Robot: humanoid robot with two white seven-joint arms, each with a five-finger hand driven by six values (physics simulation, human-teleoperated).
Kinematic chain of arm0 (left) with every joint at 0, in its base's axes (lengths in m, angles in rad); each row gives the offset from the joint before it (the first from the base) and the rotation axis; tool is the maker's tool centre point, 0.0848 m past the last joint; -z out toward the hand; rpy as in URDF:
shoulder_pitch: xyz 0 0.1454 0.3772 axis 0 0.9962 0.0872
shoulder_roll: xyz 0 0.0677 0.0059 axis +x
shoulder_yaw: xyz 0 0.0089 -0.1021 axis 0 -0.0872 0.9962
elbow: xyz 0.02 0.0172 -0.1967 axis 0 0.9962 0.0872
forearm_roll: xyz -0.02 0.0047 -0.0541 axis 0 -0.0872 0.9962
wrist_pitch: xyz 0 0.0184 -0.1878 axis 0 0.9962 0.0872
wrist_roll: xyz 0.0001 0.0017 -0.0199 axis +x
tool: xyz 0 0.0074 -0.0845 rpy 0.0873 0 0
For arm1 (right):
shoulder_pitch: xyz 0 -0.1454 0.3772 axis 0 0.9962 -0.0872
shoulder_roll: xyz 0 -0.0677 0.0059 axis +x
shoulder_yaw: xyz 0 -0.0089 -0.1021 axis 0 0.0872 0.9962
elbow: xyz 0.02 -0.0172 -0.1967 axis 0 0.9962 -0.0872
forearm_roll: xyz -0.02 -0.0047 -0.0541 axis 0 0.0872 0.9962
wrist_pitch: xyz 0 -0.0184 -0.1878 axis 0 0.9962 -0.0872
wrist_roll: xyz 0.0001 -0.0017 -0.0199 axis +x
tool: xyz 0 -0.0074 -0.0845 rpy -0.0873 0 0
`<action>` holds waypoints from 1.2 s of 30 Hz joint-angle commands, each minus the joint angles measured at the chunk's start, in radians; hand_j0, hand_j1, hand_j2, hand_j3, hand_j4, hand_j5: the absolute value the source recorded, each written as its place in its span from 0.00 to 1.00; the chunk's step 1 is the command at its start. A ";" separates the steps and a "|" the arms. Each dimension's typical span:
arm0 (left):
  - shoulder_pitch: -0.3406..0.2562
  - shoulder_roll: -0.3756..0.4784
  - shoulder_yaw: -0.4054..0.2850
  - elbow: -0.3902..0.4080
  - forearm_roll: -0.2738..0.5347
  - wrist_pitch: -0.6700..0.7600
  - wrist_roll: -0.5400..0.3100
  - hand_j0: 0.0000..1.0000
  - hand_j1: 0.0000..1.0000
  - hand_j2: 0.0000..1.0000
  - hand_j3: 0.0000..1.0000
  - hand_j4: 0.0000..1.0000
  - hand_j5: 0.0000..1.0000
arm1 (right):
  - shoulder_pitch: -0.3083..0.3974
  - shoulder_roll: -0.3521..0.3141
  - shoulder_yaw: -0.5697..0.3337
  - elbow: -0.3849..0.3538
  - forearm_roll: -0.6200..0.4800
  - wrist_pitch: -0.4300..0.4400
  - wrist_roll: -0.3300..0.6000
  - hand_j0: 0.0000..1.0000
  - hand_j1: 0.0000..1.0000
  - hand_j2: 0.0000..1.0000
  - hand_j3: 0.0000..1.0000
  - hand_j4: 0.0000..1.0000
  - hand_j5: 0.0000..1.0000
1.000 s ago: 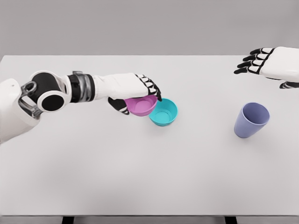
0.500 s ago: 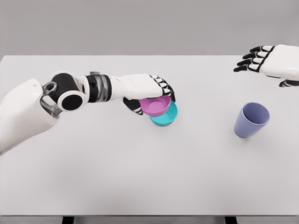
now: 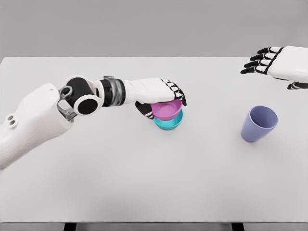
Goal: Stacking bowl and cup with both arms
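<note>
Two small round bowls and one cup sit on the plain white table (image 3: 144, 183). The left hand (image 3: 161, 96) grasps the pink plastic bowl (image 3: 166, 109) by its rim, mouth up, held directly over the teal plastic bowl (image 3: 168, 122) — whether they touch is unclear. The lavender plastic cup (image 3: 259, 123) stands well apart to the right, mouth tilted toward the viewer. The right hand (image 3: 276, 65) hovers beyond it — fingers relaxed, holding nothing.

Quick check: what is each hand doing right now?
Left hand: shut on the pink plastic bowl, over the teal bowl.
Right hand: open, holding nothing.
</note>
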 commanded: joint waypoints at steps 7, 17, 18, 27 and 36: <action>0.003 -0.015 -0.005 0.036 -0.005 0.000 0.000 0.71 0.71 0.71 0.71 0.71 0.71 | 0.000 0.000 -0.001 0.000 -0.003 0.003 0.000 1.00 1.00 1.00 1.00 1.00 1.00; 0.012 -0.033 -0.003 0.052 -0.022 0.000 0.000 0.71 0.71 0.71 0.71 0.71 0.71 | 0.008 -0.003 -0.001 0.000 -0.003 0.003 0.000 1.00 1.00 1.00 1.00 1.00 1.00; 0.012 -0.033 -0.003 0.052 -0.022 0.000 0.000 0.72 0.72 0.72 0.72 0.72 0.72 | 0.014 -0.006 -0.001 0.002 -0.005 0.003 0.000 1.00 1.00 1.00 1.00 1.00 1.00; 0.017 -0.033 0.000 0.052 -0.042 0.000 0.000 1.00 1.00 1.00 1.00 1.00 1.00 | 0.037 -0.114 -0.030 -0.026 -0.004 0.003 0.000 1.00 1.00 1.00 1.00 1.00 1.00; 0.017 -0.033 0.001 0.049 -0.042 -0.010 0.000 1.00 1.00 1.00 1.00 1.00 1.00 | 0.058 -0.238 -0.111 -0.081 -0.189 0.003 0.000 1.00 1.00 1.00 1.00 1.00 1.00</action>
